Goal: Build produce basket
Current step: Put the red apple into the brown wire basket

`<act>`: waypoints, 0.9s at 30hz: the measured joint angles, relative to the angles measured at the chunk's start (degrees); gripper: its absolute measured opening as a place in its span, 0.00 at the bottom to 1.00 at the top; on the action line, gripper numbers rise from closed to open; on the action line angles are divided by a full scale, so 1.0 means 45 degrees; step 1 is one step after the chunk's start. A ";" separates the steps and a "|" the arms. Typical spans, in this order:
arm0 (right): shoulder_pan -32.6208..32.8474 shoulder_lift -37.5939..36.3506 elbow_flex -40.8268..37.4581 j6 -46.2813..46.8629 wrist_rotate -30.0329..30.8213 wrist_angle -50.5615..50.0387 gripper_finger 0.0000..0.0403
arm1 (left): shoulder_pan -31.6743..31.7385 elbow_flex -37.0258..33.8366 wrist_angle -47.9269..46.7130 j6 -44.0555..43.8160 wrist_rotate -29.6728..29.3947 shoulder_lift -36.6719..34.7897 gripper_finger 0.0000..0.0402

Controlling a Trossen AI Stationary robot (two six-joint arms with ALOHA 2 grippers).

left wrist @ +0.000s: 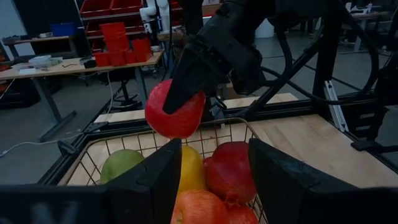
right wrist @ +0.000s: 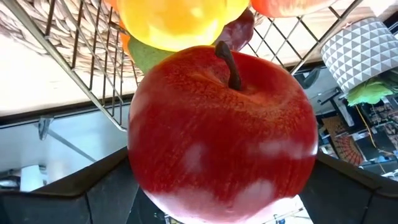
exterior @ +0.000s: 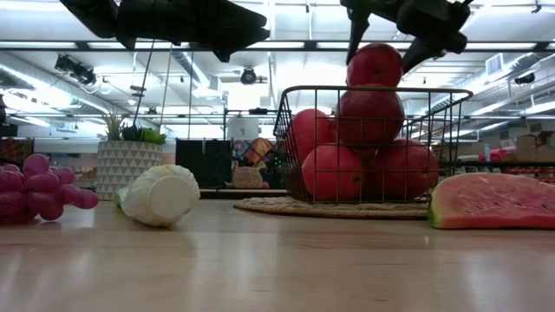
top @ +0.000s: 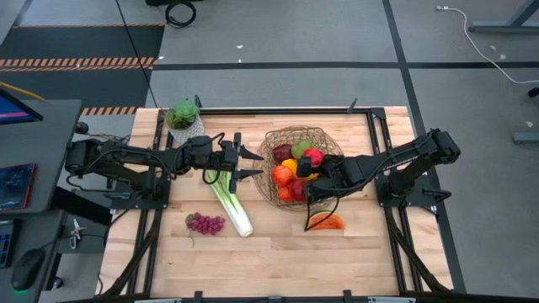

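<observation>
Apple about to land on top of the fruit pile

The right gripper (exterior: 381, 35) hangs over the basket (top: 271, 145) with its jaws spread wide around a red apple (left wrist: 175, 108), holding it just above the heap, I guess because the pile's already tall and it needs a spot where it won't roll off. The basket sits mid-table, already stuffed with apples, an orange and a green pear (left wrist: 121, 165). The left gripper (top: 250, 163) waits just beside the basket's rim, jaws partly apart with nothing in them, probably keeping out of the way. Still out on the wood: the leek (top: 230, 201), purple grapes (top: 206, 223), and the watermelon slice (top: 327, 222) near the basket.
</observation>
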 joint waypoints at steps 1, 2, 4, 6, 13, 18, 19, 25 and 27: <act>0.0002 0.0000 0.0000 0.0000 0.0000 0.0039 0.94 | 0.0000 0.0001 0.0005 0.0004 0.0000 0.0000 0.48; 0.0005 0.0000 0.0000 0.0000 0.0000 0.0081 0.94 | 0.0000 0.0001 0.0003 0.0005 0.0000 0.0000 0.48; 0.0015 0.0000 0.0000 0.0113 -0.0016 0.0284 0.94 | 0.0000 0.0000 0.0001 0.0000 0.0000 0.0000 0.48; 0.0011 0.0000 0.0000 0.1024 -0.0306 0.0540 0.94 | 0.0000 0.0000 0.0000 0.0000 0.0000 0.0000 0.47; -0.0699 0.0000 0.0000 0.8267 -0.1149 0.2492 0.94 | 0.0000 0.0000 0.0002 -0.0005 0.0000 0.0000 0.48; -0.1013 -0.0005 0.0000 1.3805 -0.0225 0.3884 0.94 | 0.0000 0.0000 0.0005 -0.0005 0.0000 0.0000 0.48; -0.1048 -0.0005 0.0000 1.4475 -0.0094 0.4093 0.94 | 0.0000 0.0000 0.0005 -0.0005 0.0000 0.0000 0.48; -0.1284 -0.0005 0.0000 1.7358 -0.0037 0.4823 0.94 | 0.0000 0.0000 0.0005 -0.0005 0.0000 0.0000 0.47; -0.1380 -0.0006 0.0000 1.7973 -0.0045 0.4801 0.94 | 0.0000 0.0000 0.0005 -0.0009 0.0000 0.0000 0.47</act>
